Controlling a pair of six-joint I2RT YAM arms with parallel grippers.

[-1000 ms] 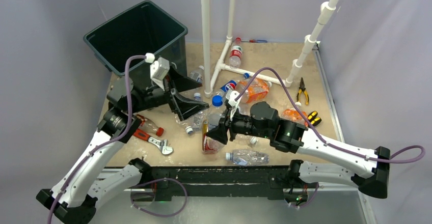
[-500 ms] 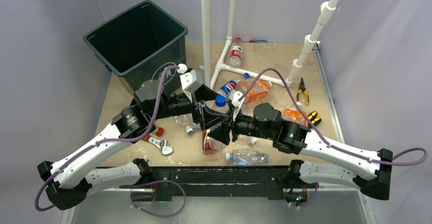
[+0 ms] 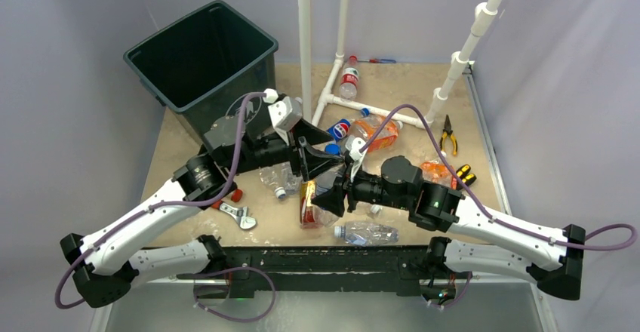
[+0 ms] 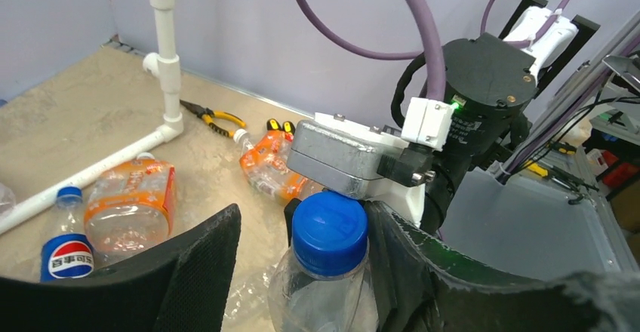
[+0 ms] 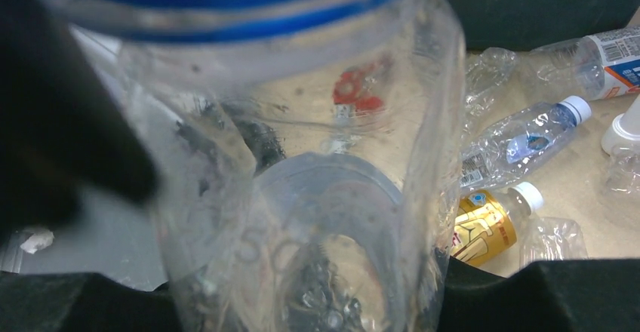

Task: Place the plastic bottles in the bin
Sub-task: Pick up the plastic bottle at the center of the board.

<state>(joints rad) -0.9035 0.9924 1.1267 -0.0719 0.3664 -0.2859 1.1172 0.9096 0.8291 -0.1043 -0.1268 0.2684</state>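
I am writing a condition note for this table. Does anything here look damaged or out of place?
Yes. The orange-labelled bottle beside the white pipe is crushed. A red-handled wrench and yellow-handled pliers are tools, not drink litter. The blue-capped bottle stands between the left gripper and the right gripper at once.

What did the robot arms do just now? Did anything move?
The left gripper swung right, away from the bin, and now sits open around the top of the blue-capped bottle. The right gripper shifted slightly right, keeping what looks like a grip on that bottle. The bin, the other bottles and the wrench stayed put.
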